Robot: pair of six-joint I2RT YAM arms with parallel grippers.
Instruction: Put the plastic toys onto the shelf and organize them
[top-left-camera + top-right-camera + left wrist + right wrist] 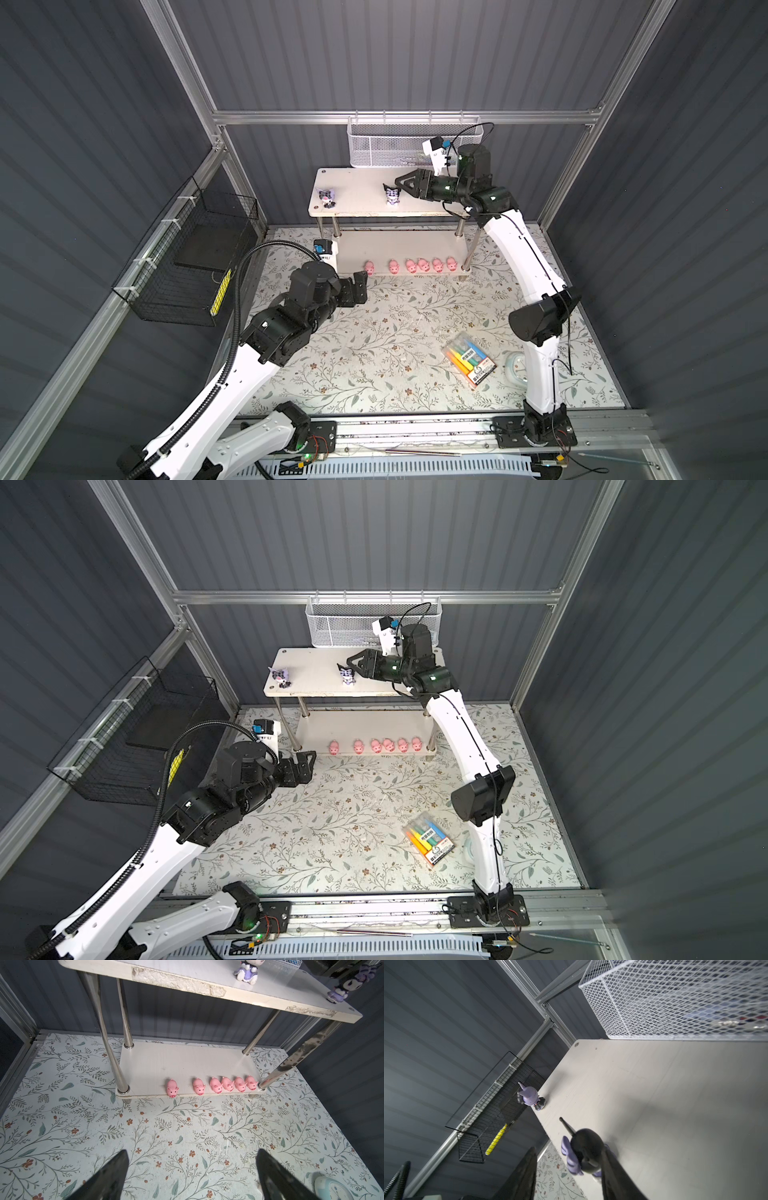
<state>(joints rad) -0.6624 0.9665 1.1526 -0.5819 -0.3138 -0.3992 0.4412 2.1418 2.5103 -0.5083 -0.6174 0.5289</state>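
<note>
At the 12 o'clock end of the counter point(374, 332), the white two-tier shelf point(357, 195) already carries nearly everything I was asked to put away. Along the 6 o'clock edge of its lower board, six pink pig figures point(216, 1085) stand in a row. Four crowd together at the 3 o'clock end, and the two toward 9 o'clock sit further apart. On the upper board one purple-eared figurine point(327, 197) stands near the 9 o'clock end. A second figurine point(586, 1151) stands upright near the middle, close to the 6 o'clock edge.

My right gripper point(399, 187) reaches in from 3 o'clock and brackets that second figurine. Its jaws are parted. In the right wrist view one finger stands clear of the toy, while the other lies right against it, so I judge the toy released onto the board, not gripped. My left gripper point(192, 1151) hovers over the counter off the shelf's 7 o'clock corner, jaws spread wide with nothing between them.

I read the task as nearly done. No toy lies loose on the counter. Only the pack of coloured markers point(469, 359) and the pale-blue clock point(515, 365) sit toward 4 o'clock. What seems left is drawing the right arm away without tipping the figurine, and perhaps evening out the pigs. I can find three figurines.
</note>
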